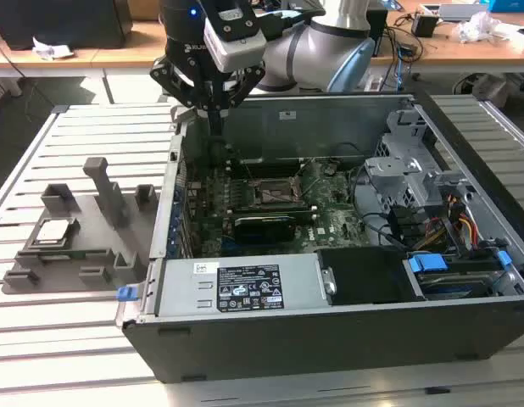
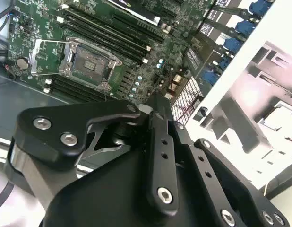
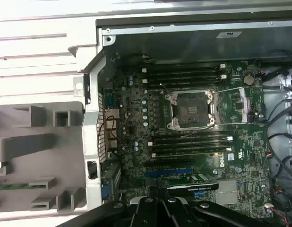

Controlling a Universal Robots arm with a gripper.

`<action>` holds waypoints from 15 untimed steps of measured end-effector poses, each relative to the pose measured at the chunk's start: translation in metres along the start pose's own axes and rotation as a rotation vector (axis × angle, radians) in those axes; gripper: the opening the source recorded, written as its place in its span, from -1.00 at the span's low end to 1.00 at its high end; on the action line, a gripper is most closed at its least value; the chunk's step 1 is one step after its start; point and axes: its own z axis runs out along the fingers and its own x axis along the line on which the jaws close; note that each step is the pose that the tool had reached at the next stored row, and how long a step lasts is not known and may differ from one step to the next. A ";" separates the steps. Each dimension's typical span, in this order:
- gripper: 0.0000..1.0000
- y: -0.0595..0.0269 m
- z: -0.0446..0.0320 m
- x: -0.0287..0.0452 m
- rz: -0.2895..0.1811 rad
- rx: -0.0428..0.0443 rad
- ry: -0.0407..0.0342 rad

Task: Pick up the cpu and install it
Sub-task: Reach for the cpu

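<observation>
Your gripper (image 1: 215,117) hung above an edge of the case (image 1: 330,339), fingers clenched on nothing. The cpu (image 1: 54,231) lay in the grey tray (image 1: 84,254), well apart at the exterior view's left.

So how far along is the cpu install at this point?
Nothing looks done: the cpu lies on the grey tray outside the case, and the socket on the motherboard is empty. In hand: nothing; the pincer is shut, hovering over the case's far corner at the exterior view's left. Left: the pickup and the seating.
</observation>
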 end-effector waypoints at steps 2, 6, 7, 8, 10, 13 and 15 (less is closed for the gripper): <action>-0.79 0.0000 0.0000 0.0001 0.000 0.0000 0.0000; -0.79 -0.0007 -0.0002 0.0095 0.000 0.0001 0.0000; -0.79 -0.0008 -0.0002 0.0109 0.000 0.0000 0.0000; -0.79 -0.0010 -0.0002 0.0134 0.000 0.0000 -0.0001; -0.79 -0.0013 -0.0002 0.0174 0.000 0.0000 0.0000; -0.79 -0.0018 -0.0001 0.0237 0.000 0.0007 0.0000; -0.79 -0.0021 -0.0002 0.0279 0.000 0.0011 -0.0001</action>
